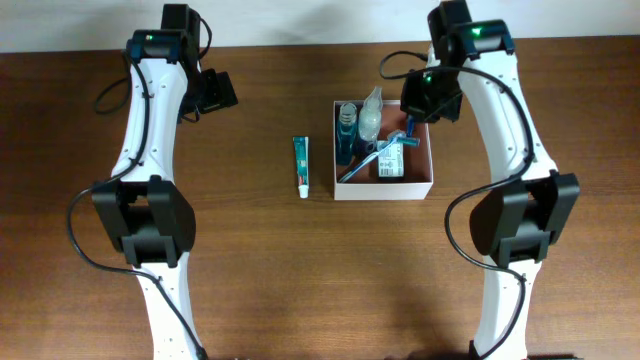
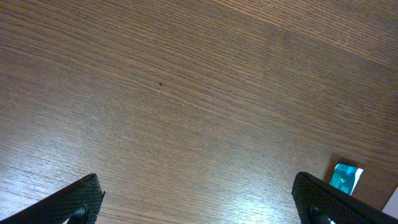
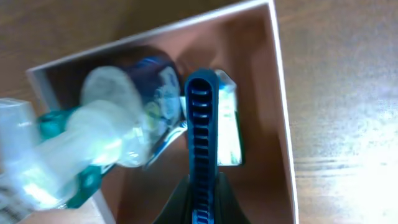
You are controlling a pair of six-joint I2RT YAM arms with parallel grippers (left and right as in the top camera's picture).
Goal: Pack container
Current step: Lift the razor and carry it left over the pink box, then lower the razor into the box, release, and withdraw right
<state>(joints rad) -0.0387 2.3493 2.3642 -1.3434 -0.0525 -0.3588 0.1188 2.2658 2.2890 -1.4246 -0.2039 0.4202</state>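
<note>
The container [image 1: 384, 190], a square white-walled box with a reddish-brown inside, stands right of the table's centre. It holds a clear bottle [image 1: 370, 112], a dark blue bottle [image 1: 347, 130] and a green-white packet [image 1: 392, 162]. My right gripper [image 1: 413, 122] hangs over the box's far right part. In the right wrist view it [image 3: 200, 186] is shut on a blue ribbed handle [image 3: 200, 124] that points into the container [image 3: 283, 106]. A separate light blue and white toothbrush lies slanted across the box. My left gripper [image 1: 214, 92] is open and empty, far left of the box.
A toothpaste tube [image 1: 301, 165] lies on the table left of the container. Its end shows in the left wrist view [image 2: 344, 177], beside my open left gripper [image 2: 196, 190] over bare brown wood. Both arm bases stand at the front.
</note>
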